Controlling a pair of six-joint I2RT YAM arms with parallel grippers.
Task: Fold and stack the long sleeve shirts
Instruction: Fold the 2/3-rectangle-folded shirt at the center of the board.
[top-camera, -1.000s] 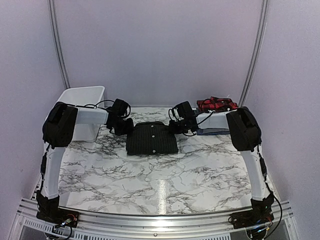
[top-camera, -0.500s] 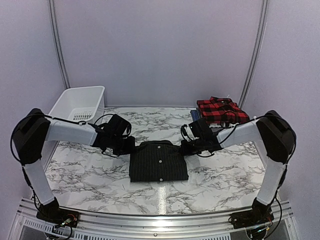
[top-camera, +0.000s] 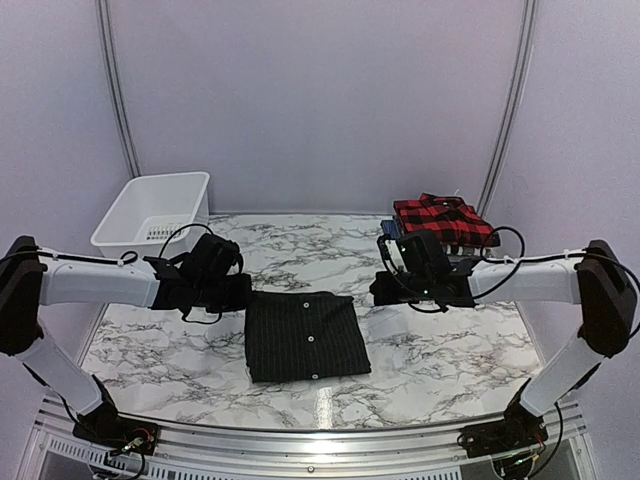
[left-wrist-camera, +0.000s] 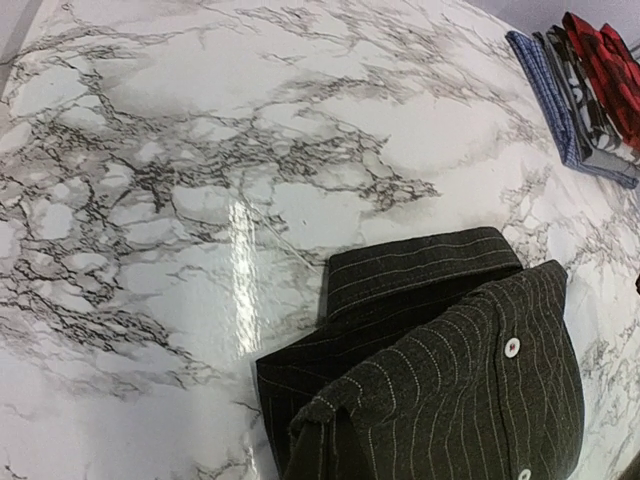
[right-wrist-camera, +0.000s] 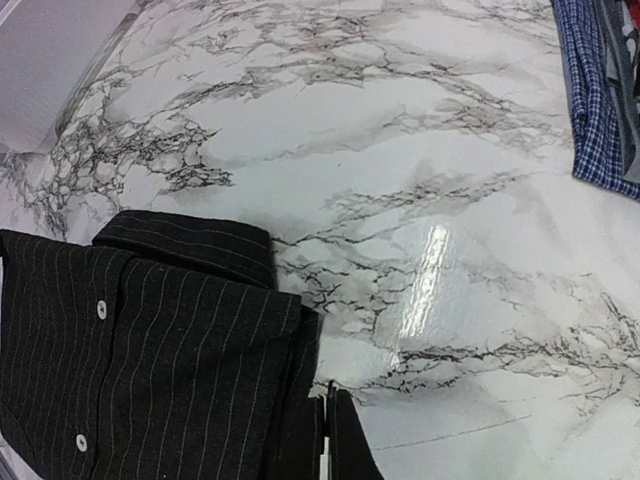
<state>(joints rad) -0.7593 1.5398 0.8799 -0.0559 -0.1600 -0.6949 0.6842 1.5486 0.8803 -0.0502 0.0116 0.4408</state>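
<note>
The black pinstripe shirt (top-camera: 305, 335) lies folded and flat at the table's front centre, buttons up. My left gripper (top-camera: 243, 293) is at its far left corner. In the left wrist view that corner (left-wrist-camera: 335, 415) is puckered up toward the camera, and the fingertips show at the bottom edge. My right gripper (top-camera: 365, 294) is at the far right corner. In its wrist view the gripper (right-wrist-camera: 328, 430) is shut, with its tips just off the shirt's edge (right-wrist-camera: 300, 380). The red-and-black plaid shirt (top-camera: 440, 218) tops a stack at the back right.
A white plastic bin (top-camera: 155, 210) stands at the back left. The stack also holds a blue checked shirt (left-wrist-camera: 545, 95) and a greyish one (left-wrist-camera: 590, 120); the blue one shows in the right wrist view (right-wrist-camera: 590, 100). The marble table (top-camera: 440, 340) surrounds the shirt.
Both grippers drew the folded pinstripe shirt from the back of the table toward the front edge. Both arms have swung outward, and the plaid stack is now uncovered.
</note>
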